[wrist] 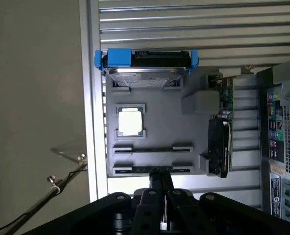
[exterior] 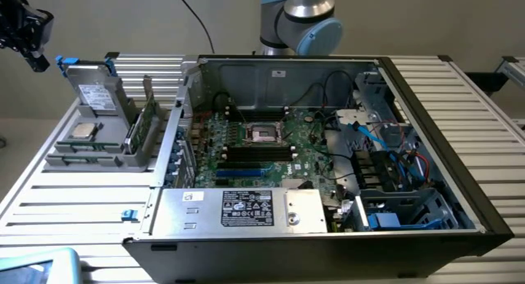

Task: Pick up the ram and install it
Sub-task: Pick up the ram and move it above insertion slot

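A ram stick (wrist: 152,149) stands on edge in a slot of the grey holder (wrist: 169,122); a second one (wrist: 152,170) sits in the slot beside it. In the exterior view they are thin green strips (exterior: 85,147) at the holder's front. My gripper (wrist: 159,173) hangs high above the holder, over its ram end, fingers shut together and holding nothing. In the exterior view the gripper (exterior: 37,64) is up at the left, well clear of the table. The motherboard's black memory slots (exterior: 258,152) lie inside the open computer case (exterior: 426,112).
The holder also carries a grey drive in blue clips (wrist: 144,73), a square silver processor chip (wrist: 130,122) and an expansion card (wrist: 220,147) on edge. A silver power supply (exterior: 238,210) fills the case's front. Cables (exterior: 385,155) crowd the case at the exterior view's right.
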Controlling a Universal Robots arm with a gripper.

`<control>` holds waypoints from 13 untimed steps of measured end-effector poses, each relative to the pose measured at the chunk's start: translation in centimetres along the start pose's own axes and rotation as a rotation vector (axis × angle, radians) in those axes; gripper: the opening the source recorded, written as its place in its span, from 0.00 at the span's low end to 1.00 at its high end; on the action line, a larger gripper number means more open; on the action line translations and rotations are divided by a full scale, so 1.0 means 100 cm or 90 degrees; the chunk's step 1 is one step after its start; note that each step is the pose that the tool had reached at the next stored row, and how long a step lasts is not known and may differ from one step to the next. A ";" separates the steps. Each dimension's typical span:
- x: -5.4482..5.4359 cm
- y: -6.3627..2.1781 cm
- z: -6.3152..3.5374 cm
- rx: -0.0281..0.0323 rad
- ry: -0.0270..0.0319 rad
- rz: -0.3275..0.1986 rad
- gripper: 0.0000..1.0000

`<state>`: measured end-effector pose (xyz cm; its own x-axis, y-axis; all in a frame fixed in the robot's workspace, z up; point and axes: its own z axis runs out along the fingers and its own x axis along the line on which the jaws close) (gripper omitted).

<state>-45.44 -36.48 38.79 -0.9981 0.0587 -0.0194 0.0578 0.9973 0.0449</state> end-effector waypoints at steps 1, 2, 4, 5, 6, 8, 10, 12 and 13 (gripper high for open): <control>0.000 0.0000 0.0000 -0.0001 0.0001 -0.003 0.11; 0.000 0.0000 -0.0001 -0.0002 0.0006 -0.010 0.11; 0.000 0.0000 0.0000 -0.0007 0.0015 -0.033 0.11; 0.000 0.0000 0.0000 -0.0009 0.0020 -0.044 0.11; 0.000 0.0000 0.0000 -0.0011 0.0025 -0.056 0.11; 0.000 0.0000 0.0001 -0.0016 0.0036 -0.079 0.11; 0.000 0.0000 0.0001 -0.0020 0.0046 -0.102 0.11; 0.000 0.0000 0.0000 -0.0024 0.0056 -0.125 0.11; 0.000 0.0000 0.0000 -0.0026 0.0062 -0.137 0.11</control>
<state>-45.44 -36.48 38.79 -0.9876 -0.1560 -0.0193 -0.1567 0.9866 0.0449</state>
